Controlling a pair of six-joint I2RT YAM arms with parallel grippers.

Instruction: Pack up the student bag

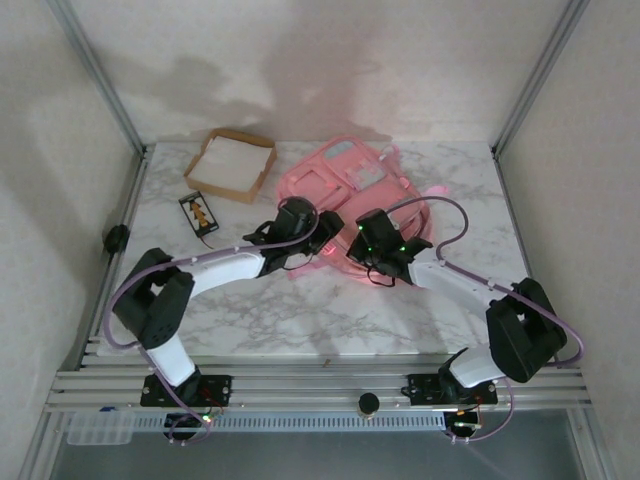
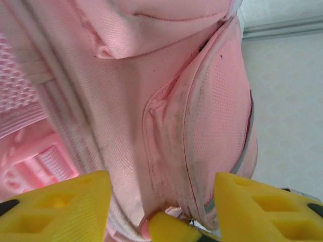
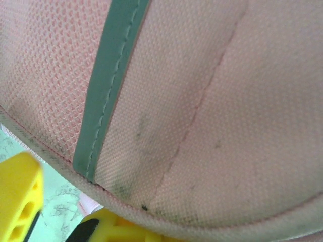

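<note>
As the student bag (image 1: 350, 175) lies on the surface (image 1: 300, 320), the left gripper (image 2: 160, 176) is spread astride its pocket; the right gripper (image 1: 358, 240) is pressed shut at its edge.

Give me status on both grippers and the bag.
Left gripper open at side pocket of pink fabric backpack. Right gripper shut at its piped edge. Brown cardboard tray apart, left.

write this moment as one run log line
backpack: lying on table | left gripper: open around backpack edge | right gripper: shut at backpack rim, grip unclear
</note>
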